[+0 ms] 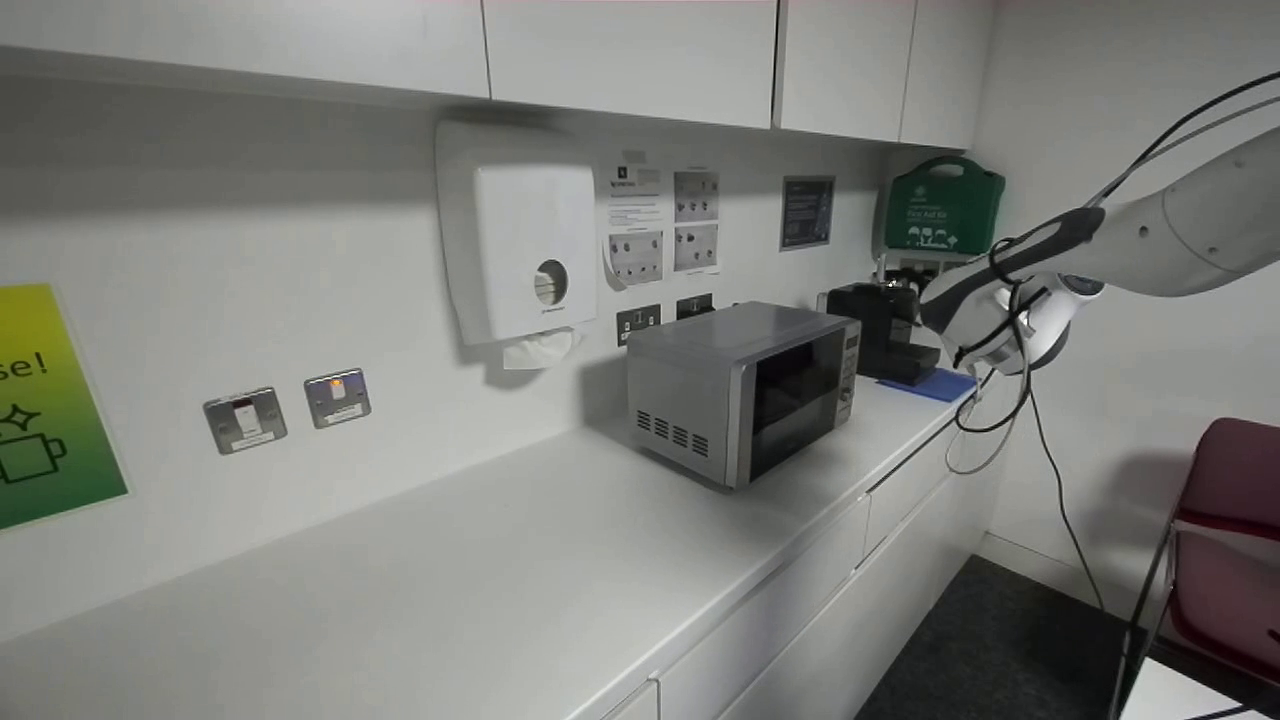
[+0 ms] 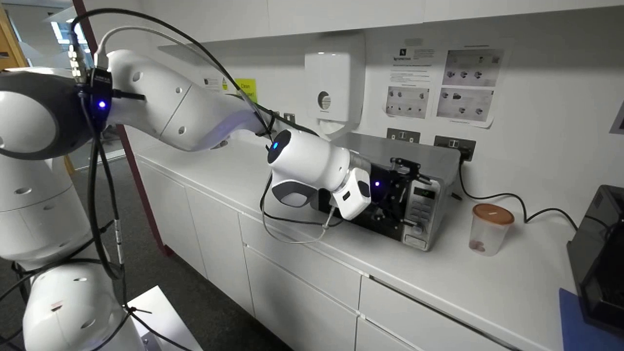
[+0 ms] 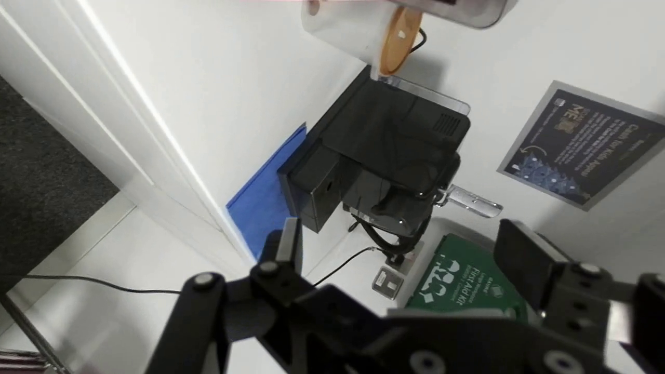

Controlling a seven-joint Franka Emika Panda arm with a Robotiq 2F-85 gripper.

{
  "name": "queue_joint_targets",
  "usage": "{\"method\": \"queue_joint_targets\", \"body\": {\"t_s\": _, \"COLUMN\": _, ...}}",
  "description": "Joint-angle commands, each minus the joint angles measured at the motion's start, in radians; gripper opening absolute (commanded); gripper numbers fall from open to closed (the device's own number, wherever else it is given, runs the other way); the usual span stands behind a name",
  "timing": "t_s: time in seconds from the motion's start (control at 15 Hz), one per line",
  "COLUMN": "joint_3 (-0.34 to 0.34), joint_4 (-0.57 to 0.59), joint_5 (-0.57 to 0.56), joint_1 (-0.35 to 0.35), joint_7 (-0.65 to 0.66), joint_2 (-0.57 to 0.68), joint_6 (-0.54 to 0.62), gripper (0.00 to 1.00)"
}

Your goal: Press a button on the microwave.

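Claw [image 3: 403, 243] wide, empty; microwave panel [image 2: 423, 213] near it. Narrow claw, turn square to buttons [image 2: 419, 208], nudge one gently.

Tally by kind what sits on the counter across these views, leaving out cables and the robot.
Appliances: 2 (microwave, black machine)
Lidded tub: 1
Blue mat: 1
Total: 4
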Motion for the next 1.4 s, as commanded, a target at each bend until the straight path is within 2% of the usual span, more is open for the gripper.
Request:
{"method": "queue_joint_targets", "body": {"t_s": 0.0, "joint_3": 0.028, "joint_4": 0.076, "joint_5": -0.155, "joint_1": 0.002, "joint_7": 0.124, "joint_2": 0.037, "joint_6": 0.011, "gripper": 0.86}}
{"method": "queue_joint_targets", "body": {"t_s": 0.07, "joint_3": 0.04, "joint_4": 0.077, "joint_5": -0.215, "joint_1": -0.001, "joint_7": 0.165, "joint_2": 0.039, "joint_6": 0.012, "gripper": 0.74}}
{"method": "queue_joint_targets", "body": {"t_s": 0.67, "joint_3": 0.059, "joint_4": 0.08, "joint_5": -0.569, "joint_1": -0.062, "joint_7": 0.508, "joint_2": 0.068, "joint_6": 0.011, "gripper": 0.01}}
{"method": "queue_joint_targets", "body": {"t_s": 1.0, "joint_3": 0.064, "joint_4": 0.097, "joint_5": -0.699, "joint_1": -0.113, "joint_7": 0.625, "joint_2": 0.103, "joint_6": 0.011, "gripper": 0.0}}
{"method": "queue_joint_targets", "body": {"t_s": 1.33, "joint_3": 0.075, "joint_4": 0.127, "joint_5": -0.776, "joint_1": -0.151, "joint_7": 0.678, "joint_2": 0.16, "joint_6": 0.011, "gripper": 0.0}}
